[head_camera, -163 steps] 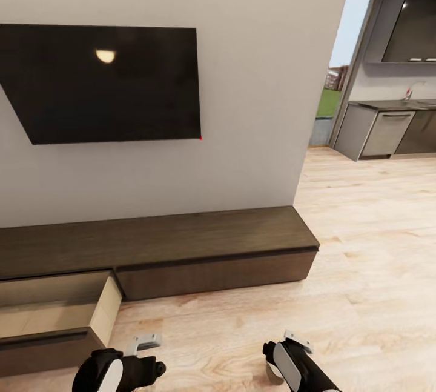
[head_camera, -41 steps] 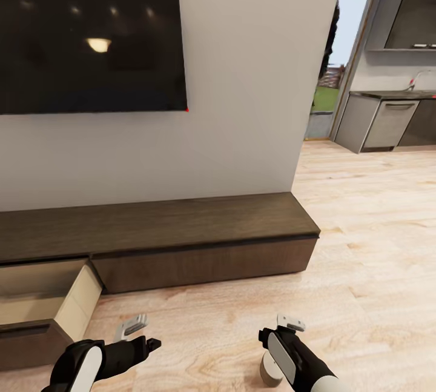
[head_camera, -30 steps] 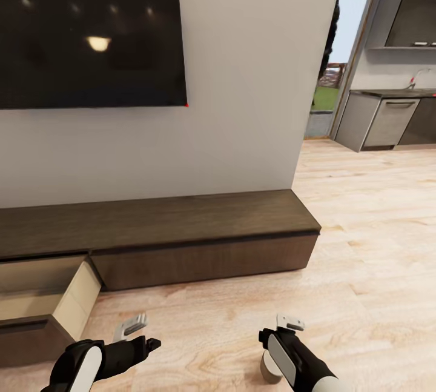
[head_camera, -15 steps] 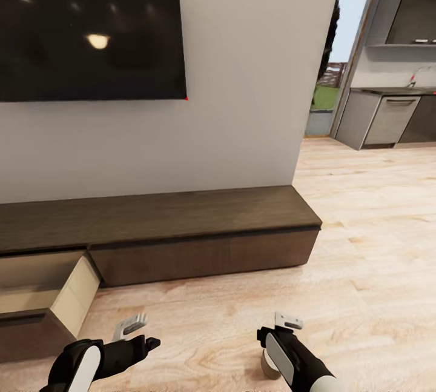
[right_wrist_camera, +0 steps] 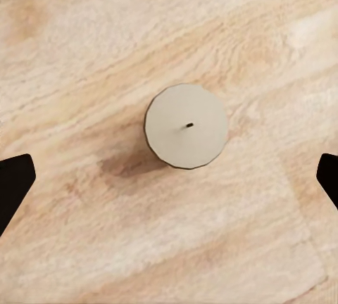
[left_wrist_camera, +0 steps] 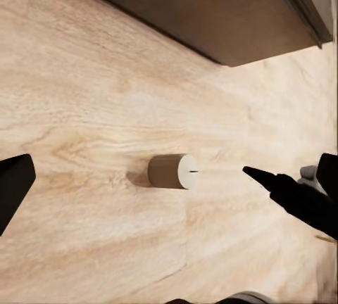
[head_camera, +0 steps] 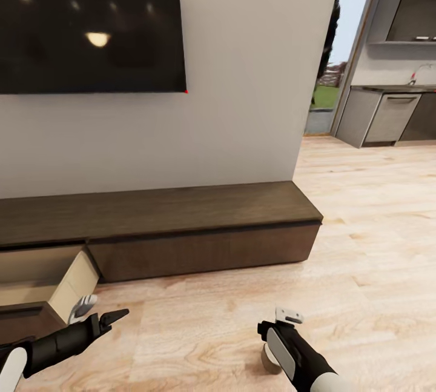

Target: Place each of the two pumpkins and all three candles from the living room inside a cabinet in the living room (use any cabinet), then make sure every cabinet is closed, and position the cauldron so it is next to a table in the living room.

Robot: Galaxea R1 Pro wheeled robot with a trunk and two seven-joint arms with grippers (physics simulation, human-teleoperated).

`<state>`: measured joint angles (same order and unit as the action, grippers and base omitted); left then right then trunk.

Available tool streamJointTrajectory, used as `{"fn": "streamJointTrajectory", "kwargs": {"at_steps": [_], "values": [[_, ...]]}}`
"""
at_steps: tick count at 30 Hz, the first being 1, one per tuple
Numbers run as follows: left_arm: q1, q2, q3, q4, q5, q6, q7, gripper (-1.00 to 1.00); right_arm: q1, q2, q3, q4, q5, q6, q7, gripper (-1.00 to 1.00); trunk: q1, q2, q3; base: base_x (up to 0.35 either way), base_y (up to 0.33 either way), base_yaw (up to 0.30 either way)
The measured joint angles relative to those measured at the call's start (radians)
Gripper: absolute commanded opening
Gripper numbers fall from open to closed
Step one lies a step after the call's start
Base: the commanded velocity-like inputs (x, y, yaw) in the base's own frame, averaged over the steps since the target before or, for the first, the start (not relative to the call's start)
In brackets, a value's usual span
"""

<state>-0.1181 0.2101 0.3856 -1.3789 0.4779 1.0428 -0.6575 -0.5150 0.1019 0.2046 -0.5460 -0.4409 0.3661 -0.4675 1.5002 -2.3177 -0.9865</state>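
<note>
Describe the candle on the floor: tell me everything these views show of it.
The candle is a short, stout cylinder in a matte beige, waxy-looking finish, with a flat round top and a tiny dark wick at its centre. It stands upright on the light wooden floor, casting a soft shadow to one side. Nothing touches it but the floor. The right gripper hangs directly above it, fingers spread wide to either side. The head view shows it partly hidden behind the right arm, out in front of the cabinet.

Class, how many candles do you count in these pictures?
1. A candle stands upright on the wood floor beneath the right gripper. Others may be hidden elsewhere.
</note>
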Motion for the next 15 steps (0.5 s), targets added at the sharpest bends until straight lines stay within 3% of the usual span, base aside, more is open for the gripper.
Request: {"fn": "streamJointTrajectory", "kwargs": {"at_steps": [4, 10, 15], "values": [[0.000, 0.006, 0.003, 0.003, -0.002, -0.001, -0.026, 1.00, -0.074, 0.000, -0.004, 0.026, -0.005, 0.057, 0.000, 1.00, 0.015, -0.028, -0.012, 0.000, 0.000, 0.000], [0.000, 0.005, 0.003, 0.006, -0.007, -0.007, -0.028, 1.00, -0.212, 0.001, -0.013, 0.180, -0.014, 0.135, 0.001, 1.00, 0.038, -0.070, -0.031, 0.000, 0.000, 0.000], [0.000, 0.001, -0.004, 0.006, -0.010, -0.010, -0.026, 1.00, -0.245, 0.010, -0.016, 0.223, -0.005, 0.169, 0.001, 1.00, 0.058, -0.105, -0.047, 0.000, 0.000, 0.000]]}}
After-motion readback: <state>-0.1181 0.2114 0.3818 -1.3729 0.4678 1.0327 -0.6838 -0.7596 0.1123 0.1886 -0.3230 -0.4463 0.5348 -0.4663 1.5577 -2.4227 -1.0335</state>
